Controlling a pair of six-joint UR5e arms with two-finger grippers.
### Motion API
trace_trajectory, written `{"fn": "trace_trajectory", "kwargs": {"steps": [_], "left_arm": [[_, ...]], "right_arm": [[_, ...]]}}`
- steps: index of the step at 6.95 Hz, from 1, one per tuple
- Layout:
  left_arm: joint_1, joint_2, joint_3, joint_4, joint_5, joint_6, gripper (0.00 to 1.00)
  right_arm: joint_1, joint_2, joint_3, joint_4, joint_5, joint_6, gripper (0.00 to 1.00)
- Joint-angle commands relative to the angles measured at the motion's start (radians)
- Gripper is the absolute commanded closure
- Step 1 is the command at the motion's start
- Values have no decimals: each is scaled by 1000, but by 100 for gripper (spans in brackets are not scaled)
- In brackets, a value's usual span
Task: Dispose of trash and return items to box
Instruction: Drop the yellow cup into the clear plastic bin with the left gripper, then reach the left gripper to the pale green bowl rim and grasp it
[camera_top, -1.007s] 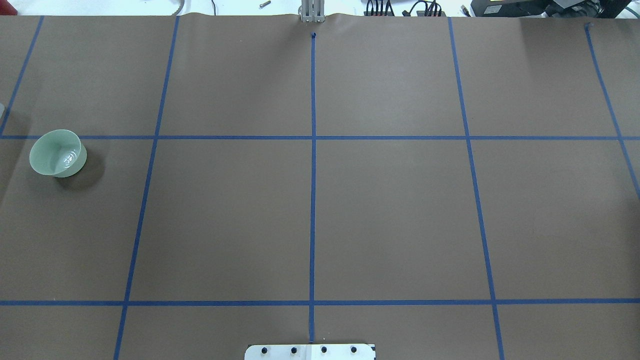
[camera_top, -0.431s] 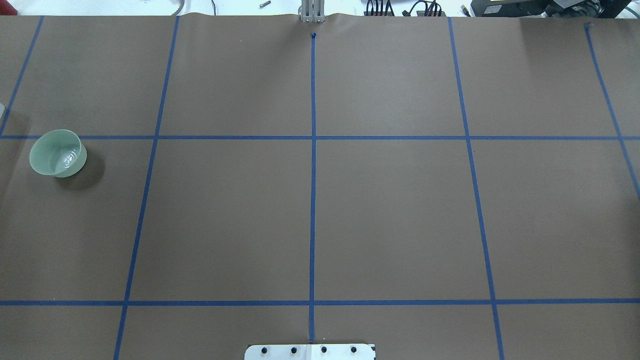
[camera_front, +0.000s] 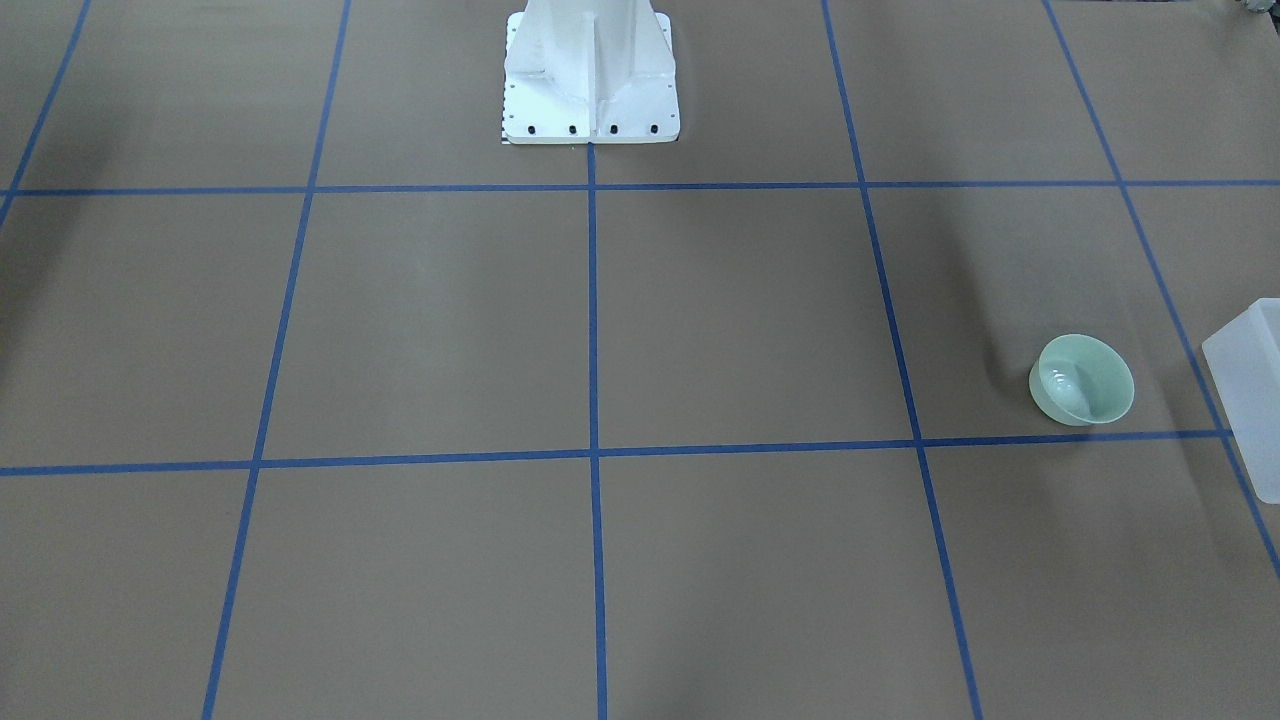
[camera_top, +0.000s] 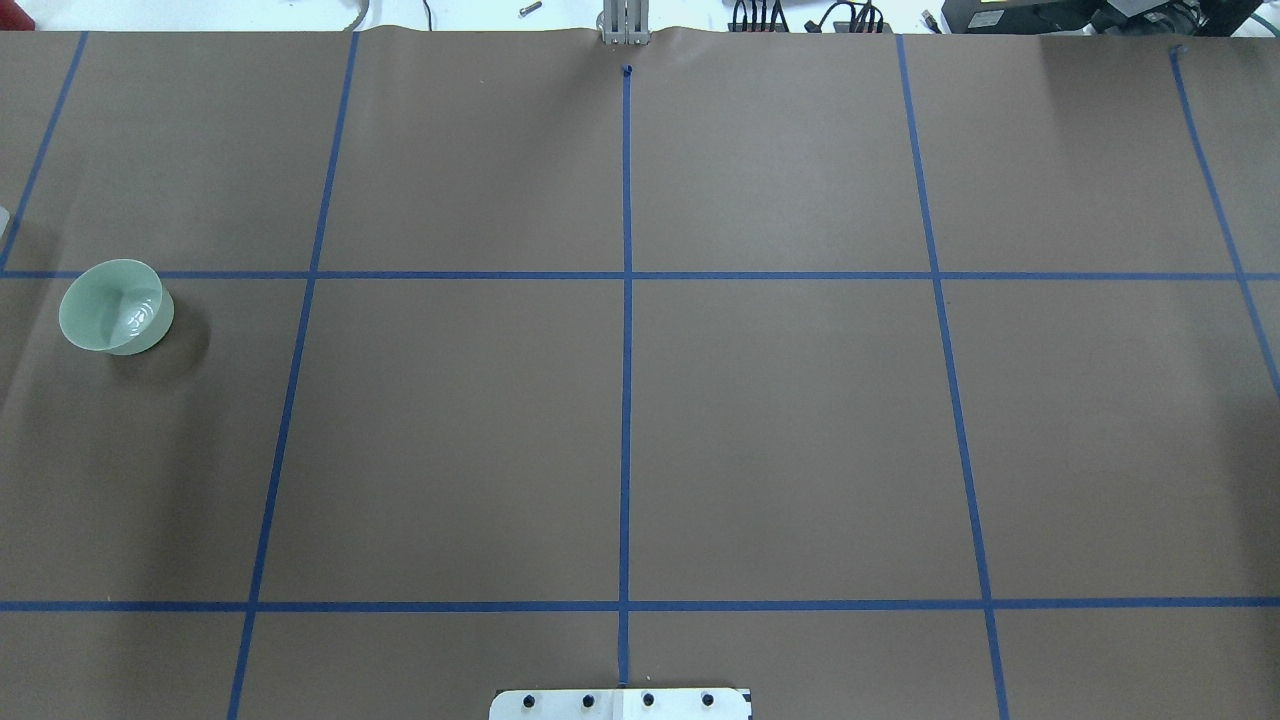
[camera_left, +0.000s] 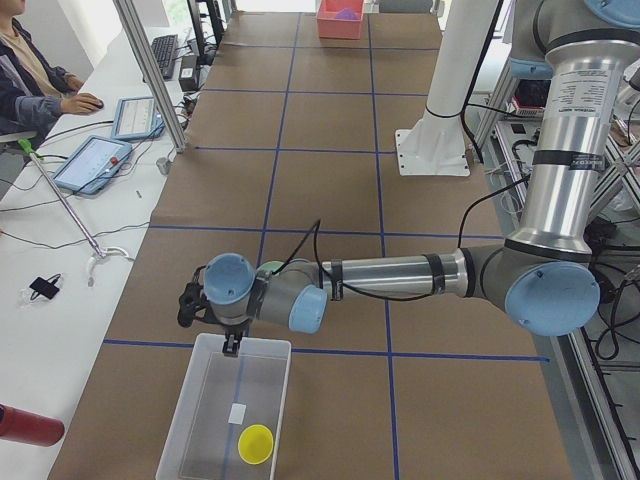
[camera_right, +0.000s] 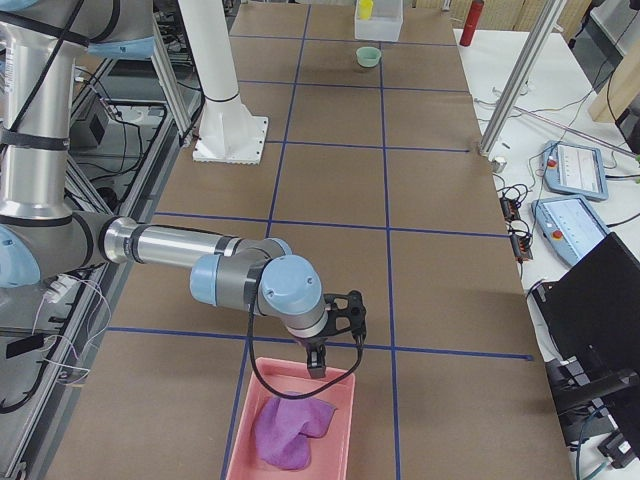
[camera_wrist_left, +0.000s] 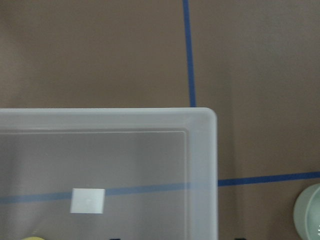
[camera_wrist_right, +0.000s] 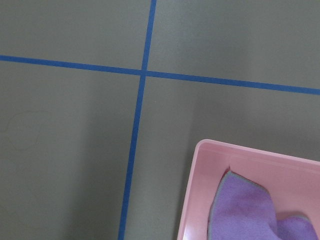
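The mint-green bowl (camera_top: 115, 306) stands upright and empty at the table's left end; it also shows in the front view (camera_front: 1083, 380) and at the left wrist view's edge (camera_wrist_left: 310, 215). The frosted box (camera_left: 200, 400) lies just beyond it (camera_front: 1250, 390) and holds a yellow cup (camera_left: 255, 443). My left gripper (camera_left: 232, 345) hangs over the box's near rim (camera_wrist_left: 202, 150), next to the bowl; it is open. My right gripper (camera_right: 315, 365) hangs over the rim of a pink tray (camera_right: 335, 440); I cannot tell if it is open.
The pink tray (camera_wrist_right: 200, 200) at the table's right end holds a purple cloth (camera_right: 290, 428). The white pedestal (camera_front: 590, 80) stands mid-table on the robot's side. A person (camera_left: 30, 70) sits at a side desk with tablets (camera_left: 90, 160). A red bottle (camera_left: 25, 425) stands there.
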Motion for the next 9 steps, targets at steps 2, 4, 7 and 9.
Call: {"fn": "trace_trajectory", "kwargs": {"steps": [2, 4, 7, 9], "left_arm": [[293, 42, -135, -95, 101, -369, 19], [366, 22, 1, -235, 165, -409, 21], [366, -36, 113, -312, 163, -441, 30], [369, -36, 109, -318, 155, -452, 100]], "right_arm": [[-178, 1, 182, -2, 3, 342, 0], [-266, 1, 263, 0, 6, 493, 0], [-323, 9, 297, 0, 4, 586, 0], [-326, 9, 297, 0, 4, 586, 0]]}}
